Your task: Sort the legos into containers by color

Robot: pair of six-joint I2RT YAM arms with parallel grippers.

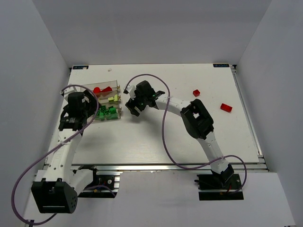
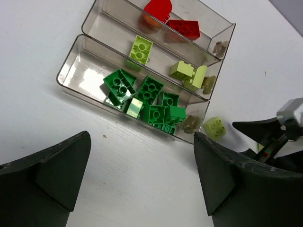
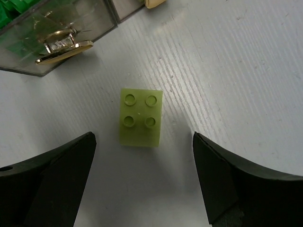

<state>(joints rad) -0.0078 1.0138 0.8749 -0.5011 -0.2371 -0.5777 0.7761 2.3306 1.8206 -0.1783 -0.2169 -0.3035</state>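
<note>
The containers are one clear smoky tray [image 2: 71,71] with three narrow compartments. Its far one holds red legos [image 2: 182,27], the middle one lime legos [image 2: 141,49], and the near one dark green legos [image 2: 152,94]. One lime brick [image 3: 141,117] lies studs up on the table just outside the tray's end [image 3: 57,28]; the left wrist view shows this lime brick [image 2: 215,126] too. My right gripper [image 3: 142,179] hangs open above it, and the brick lies just ahead of its fingertips, untouched. My left gripper [image 2: 142,175] is open over bare table beside the tray's green compartment.
Two red bricks [image 1: 196,92] [image 1: 226,108] lie loose on the right half of the table. The tray [image 1: 116,85] sits at the far left, between my left gripper [image 1: 89,108] and my right gripper [image 1: 130,101]. Purple cables loop over both arms.
</note>
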